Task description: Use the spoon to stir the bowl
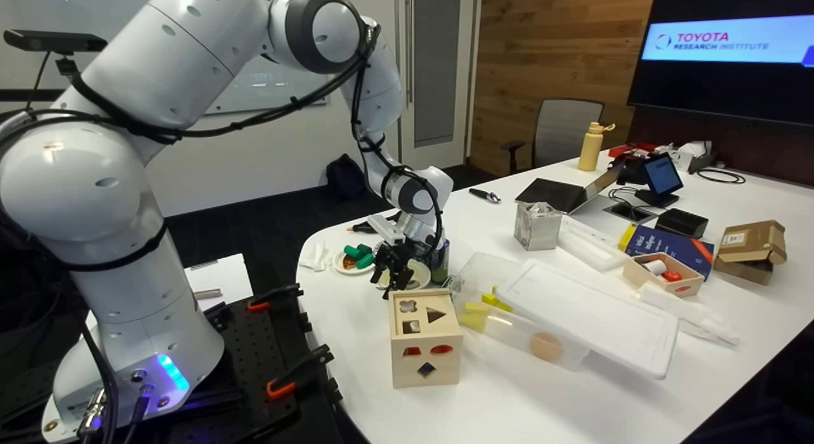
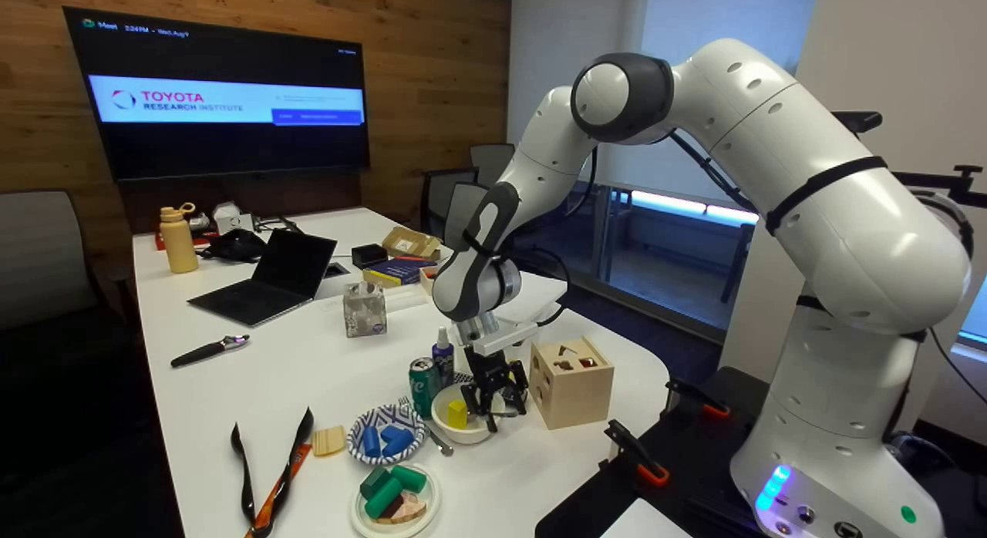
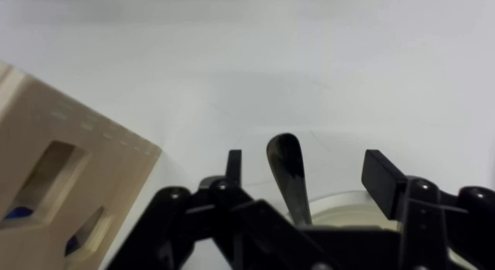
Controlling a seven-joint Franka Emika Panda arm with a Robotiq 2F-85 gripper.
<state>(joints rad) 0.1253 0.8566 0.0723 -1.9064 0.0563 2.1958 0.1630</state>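
Your exterior views farther back across the table [image 1: 540,399], arm [image 1: 197,49] and screen [image 2: 220,99] in both; wrist view close, downward.

Beside the green soda can [image 2: 422,387] stands a purple spray bottle [image 2: 443,358]; well apart from it, an open laptop [image 2: 270,282].

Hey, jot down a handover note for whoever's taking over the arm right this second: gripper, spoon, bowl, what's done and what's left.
Gripper: open, jaws standing either side of the spoon, with a gap on both sides in the wrist view.
Spoon: handle sticks out past the rim of the bowl; its other end is hidden behind the gripper in the wrist view.
Bowl: upright on the table, near the wooden shape box, a yellow block inside.
Done: jaws placed around the handle.
Left: grip the spoon, then stir.
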